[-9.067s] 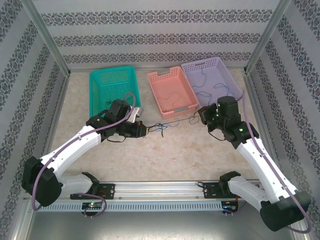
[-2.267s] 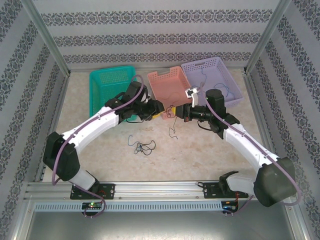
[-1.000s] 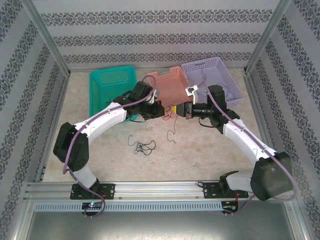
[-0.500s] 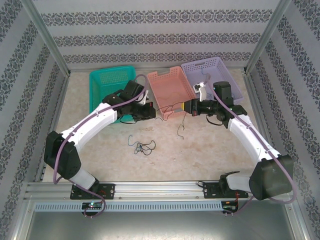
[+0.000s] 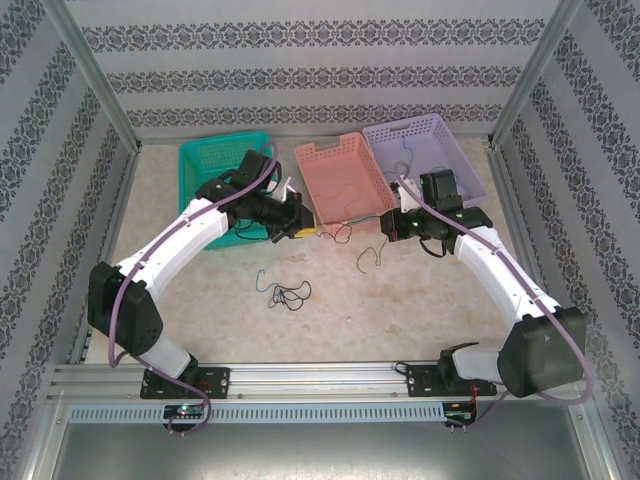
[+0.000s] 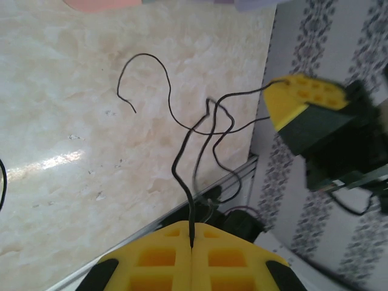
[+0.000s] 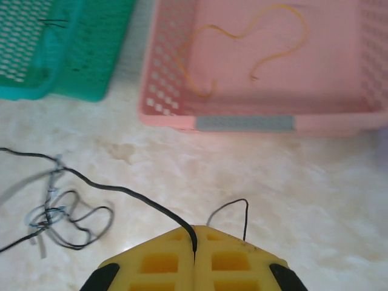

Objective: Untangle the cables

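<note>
Checking the left gripper [image 5: 304,227] first: how did its jaws stand? (K.)

Pressed fully together, pinching a thin black cable [image 6: 176,171]. Right gripper [image 5: 388,226] likewise closed tight, nipping the same cable further along. (M.)

And the cable's lie? (K.)

It hung slack between the two grippers in loose loops over the table [image 5: 400,300], just near of the pink basket [image 5: 335,165]. One free end curled down beside the right gripper. (M.)

The rest? (K.)

A small tangle [image 5: 285,295] of black and blue strands lay flat on the table, nearer, between the arms. Whether it touched the held cable, could not tell. (M.)
</note>
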Controlling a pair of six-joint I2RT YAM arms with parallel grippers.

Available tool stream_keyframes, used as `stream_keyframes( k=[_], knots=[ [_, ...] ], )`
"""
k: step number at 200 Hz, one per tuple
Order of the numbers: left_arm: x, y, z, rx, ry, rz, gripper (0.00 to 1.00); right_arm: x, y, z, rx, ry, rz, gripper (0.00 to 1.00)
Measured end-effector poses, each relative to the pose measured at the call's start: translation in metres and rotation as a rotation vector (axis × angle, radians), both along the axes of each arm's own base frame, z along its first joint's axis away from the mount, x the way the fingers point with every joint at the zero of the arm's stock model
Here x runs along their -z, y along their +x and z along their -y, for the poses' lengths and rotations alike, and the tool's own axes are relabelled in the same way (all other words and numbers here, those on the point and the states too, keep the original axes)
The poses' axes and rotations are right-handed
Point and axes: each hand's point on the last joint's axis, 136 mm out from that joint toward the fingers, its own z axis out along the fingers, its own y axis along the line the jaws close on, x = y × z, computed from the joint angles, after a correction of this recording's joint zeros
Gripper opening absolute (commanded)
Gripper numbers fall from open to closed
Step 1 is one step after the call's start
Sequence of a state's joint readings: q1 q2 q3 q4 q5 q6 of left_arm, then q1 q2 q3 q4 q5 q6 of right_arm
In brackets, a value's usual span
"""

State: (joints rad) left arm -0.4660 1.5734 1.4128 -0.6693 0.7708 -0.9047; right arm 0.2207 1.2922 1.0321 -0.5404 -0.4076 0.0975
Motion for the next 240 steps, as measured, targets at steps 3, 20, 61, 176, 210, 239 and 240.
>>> stream_keyframes(
  k=[3,20,61,176,210,239,240],
  knots=[
    [-0.002,0.003,-0.002,-0.018,-0.011,-0.008,0.00,0.002,0.000,0.004,0.013,-0.011,-0.002,0.00],
    [-0.010,0.012,-0.013,-0.094,-0.062,-0.033,0.00,0.010,0.001,0.024,0.081,-0.061,-0.014,0.00],
    [-0.046,0.027,-0.025,-0.258,-0.236,-0.065,0.00,0.021,0.005,0.049,0.160,-0.094,-0.051,0.00],
    [-0.114,0.069,-0.029,-0.509,-0.536,-0.068,0.00,0.034,-0.023,-0.001,0.055,0.050,-0.224,0.35],
    [-0.110,0.065,-0.023,-0.506,-0.531,-0.083,0.00,-0.044,-0.019,-0.017,0.074,0.213,-0.065,0.42],
    [-0.106,0.063,-0.018,-0.504,-0.527,-0.089,0.00,-0.102,-0.015,-0.030,0.134,0.368,0.025,0.47],
    [-0.105,0.063,-0.018,-0.504,-0.526,-0.090,0.00,-0.104,-0.015,-0.031,0.135,0.374,0.030,0.48]
  ],
)
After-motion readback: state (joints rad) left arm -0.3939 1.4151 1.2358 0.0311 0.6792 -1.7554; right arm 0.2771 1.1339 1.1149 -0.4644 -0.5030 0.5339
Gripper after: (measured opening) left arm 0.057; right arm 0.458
